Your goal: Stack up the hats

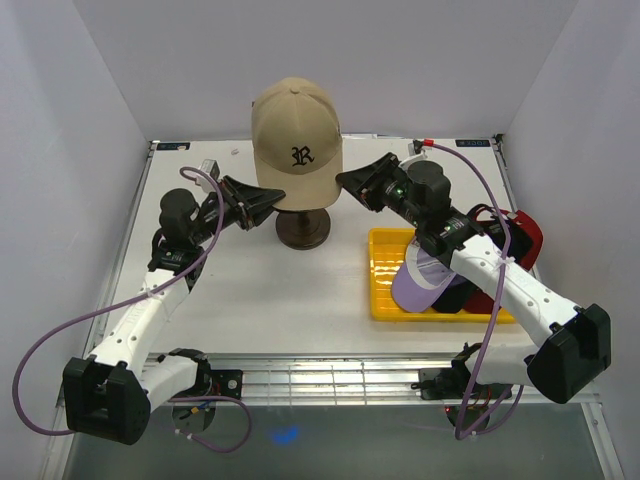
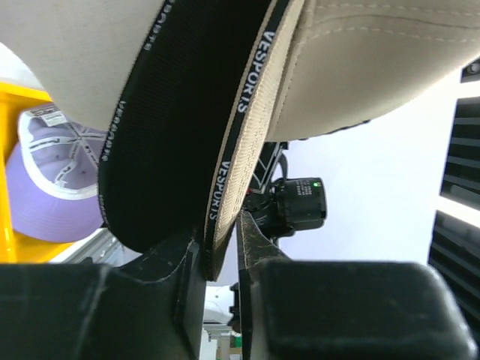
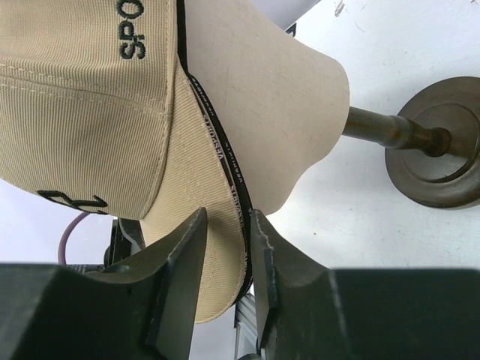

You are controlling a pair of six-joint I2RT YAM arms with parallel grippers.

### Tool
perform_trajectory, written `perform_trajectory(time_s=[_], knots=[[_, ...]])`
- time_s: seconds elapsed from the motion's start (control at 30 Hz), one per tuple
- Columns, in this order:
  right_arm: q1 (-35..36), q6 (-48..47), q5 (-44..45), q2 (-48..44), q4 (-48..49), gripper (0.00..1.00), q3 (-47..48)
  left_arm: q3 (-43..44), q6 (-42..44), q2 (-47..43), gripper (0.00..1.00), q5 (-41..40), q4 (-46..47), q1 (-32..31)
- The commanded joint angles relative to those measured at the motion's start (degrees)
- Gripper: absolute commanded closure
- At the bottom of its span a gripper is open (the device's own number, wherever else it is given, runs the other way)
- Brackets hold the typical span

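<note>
On mannequin head (image 3: 285, 112): 1 tan cap (image 1: 297, 140) | yellow tray (image 1: 385, 270): 3 caps (image 1: 425, 282) visible

the top external camera sits high behind the arm bases (image 1: 100, 395) and looks down and forward over the whole counter (image 1: 250, 300). it is far enough back to take in both arms, with the tan cap (image 1: 297, 140) near mid-frame. the left wrist camera looks out past its own jaws, low and very near the cap's underside, facing toward the yellow tray (image 2: 4, 172) and lavender cap (image 2: 45, 210). the right wrist camera, just as close, looks along its jaws from the opposite side, with the mannequin head (image 3: 277, 97) and stand base (image 3: 442, 142) behind. all three views share the tan cap.
</note>
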Motion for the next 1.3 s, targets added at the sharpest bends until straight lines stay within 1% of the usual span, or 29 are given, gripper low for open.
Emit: perform_trajectory(time_s=[0.0, 0.2, 0.33, 0.4, 0.8, 1.03, 1.13, 1.17, 1.2, 1.27], knots=[[1.65, 0.41, -1.05, -0.75, 3.71, 0.66, 2.52, -0.30, 2.98, 0.60, 0.71, -2.03, -9.42, 0.32], [1.65, -0.20, -0.44, -0.92, 2.74, 0.70, 2.96, -0.48, 5.00, -0.55, 0.57, -2.64, -10.56, 0.32], [1.65, -0.29, -0.26, -0.92, 2.47, 0.71, 3.22, 1.02, 7.81, -1.95, 0.49, -4.39, -13.98, 0.49], [1.65, -0.47, -0.35, -0.75, 2.21, 0.71, 3.49, 2.33, 9.57, -2.39, 0.47, -4.66, -15.74, 0.76], [1.65, -0.91, -0.26, -0.75, 1.86, 0.71, 3.66, 6.82, 16.95, -2.83, 0.45, -5.89, -26.90, 1.20], [1.65, -0.99, -0.17, -0.66, 1.77, 0.71, 3.58, 8.32, 19.15, -3.10, 0.43, -6.33, -29.81, 1.20], [1.65, -0.99, -0.17, -0.66, 1.68, 0.71, 3.57, 7.44, 19.16, -4.06, 0.41, -7.30, -28.94, 1.20], [1.65, -1.08, -0.35, -0.75, 1.60, 0.71, 3.58, 7.18, 18.72, -4.15, 0.39, -7.39, -28.50, 1.20], [1.74, -1.08, -0.26, -0.66, 1.60, 0.71, 3.49, 6.91, 18.54, -4.15, 0.31, -7.39, -27.62, 1.20], [1.65, -1.08, -0.26, -0.66, 1.51, 0.71, 3.57, 6.47, 18.37, -3.80, 0.31, -7.21, -26.83, 1.28]])
